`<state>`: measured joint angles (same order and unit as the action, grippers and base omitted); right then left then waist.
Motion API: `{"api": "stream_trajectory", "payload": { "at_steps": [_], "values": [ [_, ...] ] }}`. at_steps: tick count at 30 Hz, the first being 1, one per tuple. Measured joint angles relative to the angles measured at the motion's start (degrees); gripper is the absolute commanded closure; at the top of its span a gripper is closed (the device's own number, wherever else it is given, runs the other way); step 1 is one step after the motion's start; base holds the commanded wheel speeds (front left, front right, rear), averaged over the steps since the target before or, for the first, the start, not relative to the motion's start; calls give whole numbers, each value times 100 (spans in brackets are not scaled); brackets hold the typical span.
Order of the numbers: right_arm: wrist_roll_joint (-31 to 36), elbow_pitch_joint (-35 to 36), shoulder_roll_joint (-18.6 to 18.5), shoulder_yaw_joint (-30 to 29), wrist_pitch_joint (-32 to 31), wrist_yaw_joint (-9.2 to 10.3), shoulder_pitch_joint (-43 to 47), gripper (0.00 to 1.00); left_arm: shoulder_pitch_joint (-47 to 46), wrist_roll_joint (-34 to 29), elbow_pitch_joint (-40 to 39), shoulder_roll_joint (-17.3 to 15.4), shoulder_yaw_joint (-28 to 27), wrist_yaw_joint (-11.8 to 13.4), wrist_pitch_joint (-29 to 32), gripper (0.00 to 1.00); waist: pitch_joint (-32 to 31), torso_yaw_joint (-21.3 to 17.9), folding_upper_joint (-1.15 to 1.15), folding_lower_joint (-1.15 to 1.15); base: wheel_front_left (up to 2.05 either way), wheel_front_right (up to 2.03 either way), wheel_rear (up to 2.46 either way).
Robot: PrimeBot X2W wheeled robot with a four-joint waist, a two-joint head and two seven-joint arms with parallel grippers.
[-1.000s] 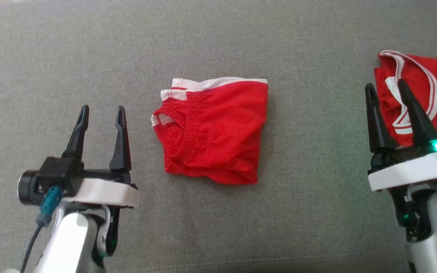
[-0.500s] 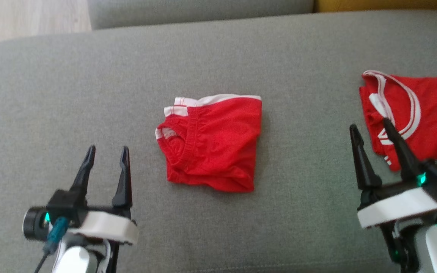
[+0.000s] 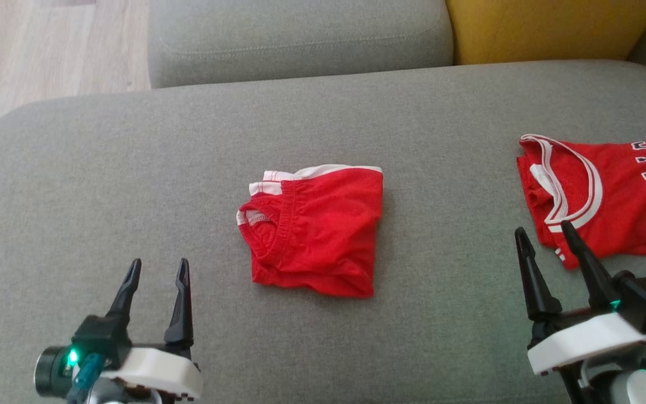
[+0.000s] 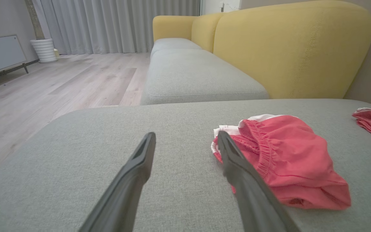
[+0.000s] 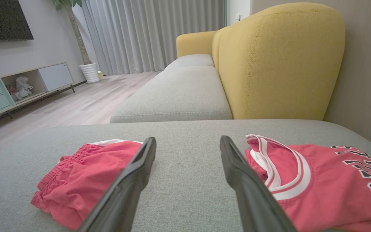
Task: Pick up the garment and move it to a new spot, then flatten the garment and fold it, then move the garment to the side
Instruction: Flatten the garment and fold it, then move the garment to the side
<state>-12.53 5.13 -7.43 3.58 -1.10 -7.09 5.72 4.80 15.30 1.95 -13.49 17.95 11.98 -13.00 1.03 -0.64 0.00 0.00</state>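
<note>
Here, folded shorts (image 3: pixel 314 230) lie right of left gripper (image 3: pixel 159 262).

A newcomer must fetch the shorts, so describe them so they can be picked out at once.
Start at the big grey seat cushion next to the yellow backrest. Near its middle lie the folded red shorts. Unlike the red jersey toward the robot's right, they have a gathered elastic waistband and no lettering.
</note>
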Motion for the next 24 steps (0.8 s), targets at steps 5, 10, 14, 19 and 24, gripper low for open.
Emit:
{"api": "stream_trajectory", "payload": {
  "at_steps": [5, 10, 14, 19, 24],
  "values": [
    [0, 24, 5, -8, -52, 0, 11, 0, 64, 1, -68, -7, 9, 20, 40, 0, -38, -4, 0, 0, 0, 0, 0],
    [0, 36, 5, -22, -112, -1, 20, 0, 82, 1, -77, -15, 22, 64, 67, 0, -63, -4, 0, 0, 0, 0, 0],
    [0, 40, 5, -20, -154, 0, 57, 0, 90, 1, -136, -18, 36, 73, 83, 0, -72, -10, 0, 0, 0, 0, 0],
    [0, 43, 5, -19, -177, 0, 62, 0, 90, 29, -148, -24, 51, 120, 83, 0, -47, 7, 0, 0, 0, 0, 0],
    [0, 51, 5, -18, -177, -1, 62, 0, 88, 34, -176, -24, 94, 165, 86, 0, -13, 6, 0, 0, 0, 0, 0]
  ]
}}
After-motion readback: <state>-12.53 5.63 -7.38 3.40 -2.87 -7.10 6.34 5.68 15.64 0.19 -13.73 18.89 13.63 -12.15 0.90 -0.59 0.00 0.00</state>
